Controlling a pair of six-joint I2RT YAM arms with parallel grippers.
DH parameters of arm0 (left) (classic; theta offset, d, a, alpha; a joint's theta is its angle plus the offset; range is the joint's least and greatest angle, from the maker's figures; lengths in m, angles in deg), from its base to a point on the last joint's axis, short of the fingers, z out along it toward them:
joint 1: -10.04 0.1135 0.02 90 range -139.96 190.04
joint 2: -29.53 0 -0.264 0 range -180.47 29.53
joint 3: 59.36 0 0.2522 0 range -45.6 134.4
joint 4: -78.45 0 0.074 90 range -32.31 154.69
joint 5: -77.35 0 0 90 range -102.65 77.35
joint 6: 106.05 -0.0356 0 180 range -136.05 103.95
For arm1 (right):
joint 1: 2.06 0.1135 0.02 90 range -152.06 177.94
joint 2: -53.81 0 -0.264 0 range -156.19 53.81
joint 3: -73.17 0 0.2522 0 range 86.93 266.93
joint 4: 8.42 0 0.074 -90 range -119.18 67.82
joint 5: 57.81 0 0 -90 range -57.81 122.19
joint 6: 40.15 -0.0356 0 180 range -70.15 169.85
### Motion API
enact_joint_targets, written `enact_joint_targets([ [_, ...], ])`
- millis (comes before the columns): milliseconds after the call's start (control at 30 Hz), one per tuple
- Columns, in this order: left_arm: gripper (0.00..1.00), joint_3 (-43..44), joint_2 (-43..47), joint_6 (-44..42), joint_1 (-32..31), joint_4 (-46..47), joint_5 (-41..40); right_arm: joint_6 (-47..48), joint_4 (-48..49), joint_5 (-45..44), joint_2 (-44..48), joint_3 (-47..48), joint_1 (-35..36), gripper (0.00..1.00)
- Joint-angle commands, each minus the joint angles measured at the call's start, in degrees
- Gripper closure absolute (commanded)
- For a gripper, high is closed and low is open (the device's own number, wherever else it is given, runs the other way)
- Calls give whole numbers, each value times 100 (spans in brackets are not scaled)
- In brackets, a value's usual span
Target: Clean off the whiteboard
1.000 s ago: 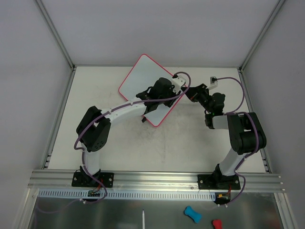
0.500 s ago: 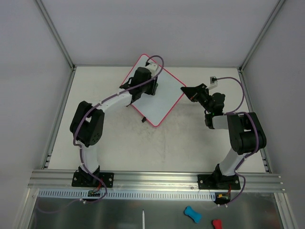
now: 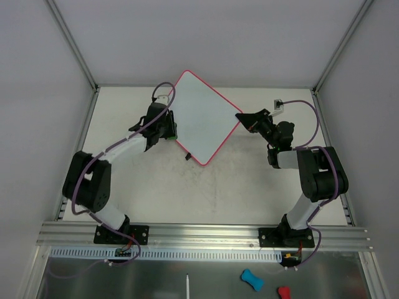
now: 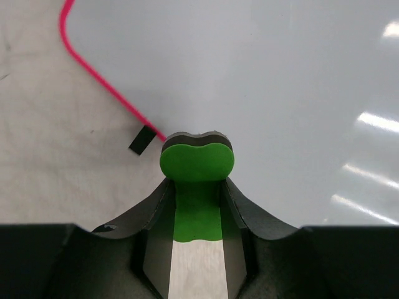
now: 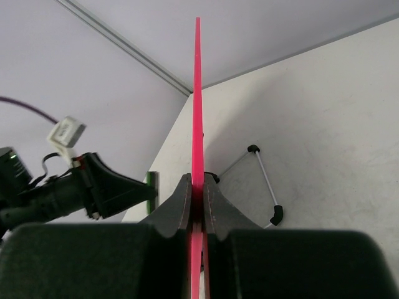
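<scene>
Looking down from overhead, I find the whiteboard (image 3: 206, 109) set as a diamond at the far middle of the table (image 3: 249, 180), its longer sides seeming to run from far left to near right. My right gripper (image 5: 198, 190) is pinched tight on the board's pink frame at its right corner, with the board edge-on between the jaws. My left gripper (image 4: 196, 184) is clamped on a green eraser (image 4: 197, 163) and sits at the board's left edge, just beside one small black foot (image 4: 142, 138). From that pincer the white face lies ahead and to the right, so the left arm is the one placed to wipe, and I judge the stroke travels leftward, away from the held corner. I can make out no scribbles on the glossy part that shows, only glare. The tabletop is pale, matte and scuffed, and the grey enclosure walls stand near the board's far corner.
</scene>
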Motion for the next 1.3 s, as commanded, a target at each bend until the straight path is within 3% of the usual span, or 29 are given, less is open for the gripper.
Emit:
enact_joint_targets([
  [0, 100, -755, 1178, 692, -27, 261, -594, 129, 478, 447, 83, 92, 171, 100],
  [200, 100, -1679, 1839, 1229, 17, -266, -921, 120, 478, 455, 74, 110, 163, 100],
  [500, 100, -1961, 1470, 1589, 70, -478, -455, 129, 495, 447, 83, 83, 171, 100],
  [733, 100, -1742, 618, 1563, 272, -478, 125, 129, 495, 447, 83, 74, 154, 100],
  [900, 88, -1697, 459, 1545, 334, -478, 292, 111, 495, 447, 74, 74, 154, 99],
  [1100, 77, -1732, 573, 1501, 369, -469, 398, 102, 495, 429, 65, 74, 145, 91],
  [1133, 71, -1741, 625, 1484, 378, -469, 406, 102, 495, 420, 65, 74, 145, 90],
  [1233, 70, -1768, 722, 1457, 395, -478, 433, 102, 495, 420, 65, 83, 136, 90],
  [1267, 63, -1776, 740, 1431, 404, -478, 450, 102, 495, 420, 56, 74, 136, 89],
])
